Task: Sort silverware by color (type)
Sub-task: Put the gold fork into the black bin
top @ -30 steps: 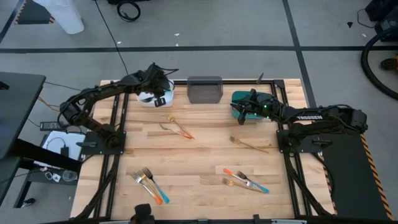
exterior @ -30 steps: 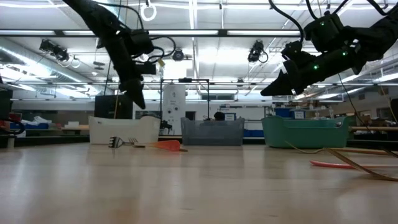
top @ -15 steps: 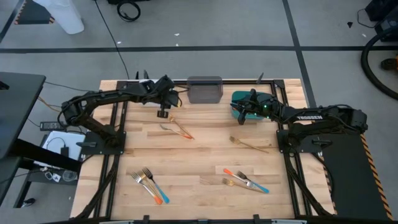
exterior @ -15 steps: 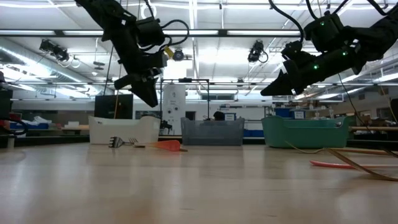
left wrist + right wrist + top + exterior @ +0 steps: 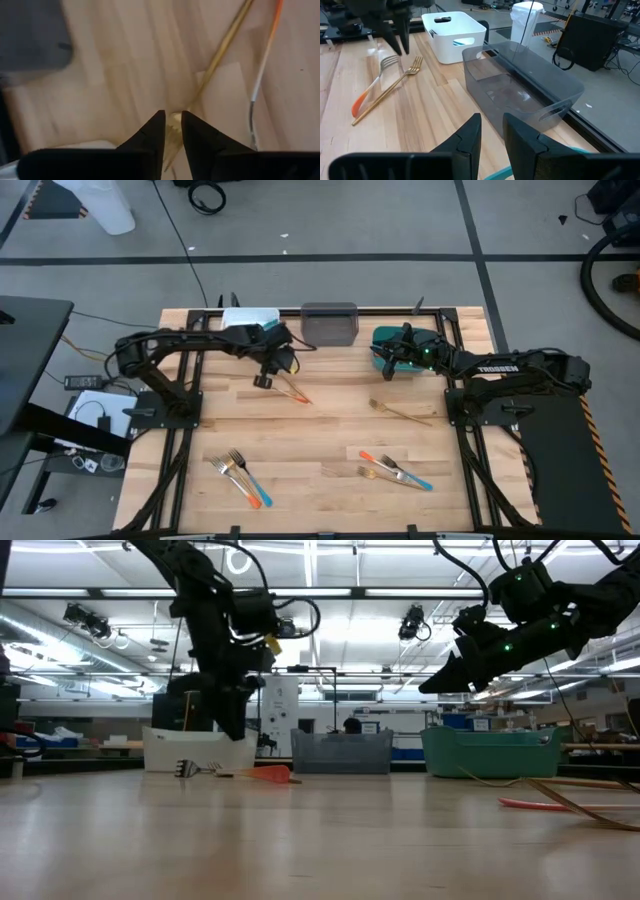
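The pale wooden slatted table (image 5: pixel 330 430) carries a white rectangular bin (image 5: pixel 454 36), a grey translucent bin (image 5: pixel 329 324) and a teal bin (image 5: pixel 490 752) along its far edge; the left gripper (image 5: pixel 170 131), fingers narrowly parted, hovers over the golden-tan fork (image 5: pixel 220 57) beside the orange-handled fork (image 5: pixel 264 55); the right gripper (image 5: pixel 491 131), slightly parted and empty, hangs by the teal bin.

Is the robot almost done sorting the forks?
Not nearly. No fork shows in the grey bin. The left hand is down at a golden fork beside an orange fork. The right hand waits open by the teal bin. A fork pair, two fork piles and another golden fork remain.
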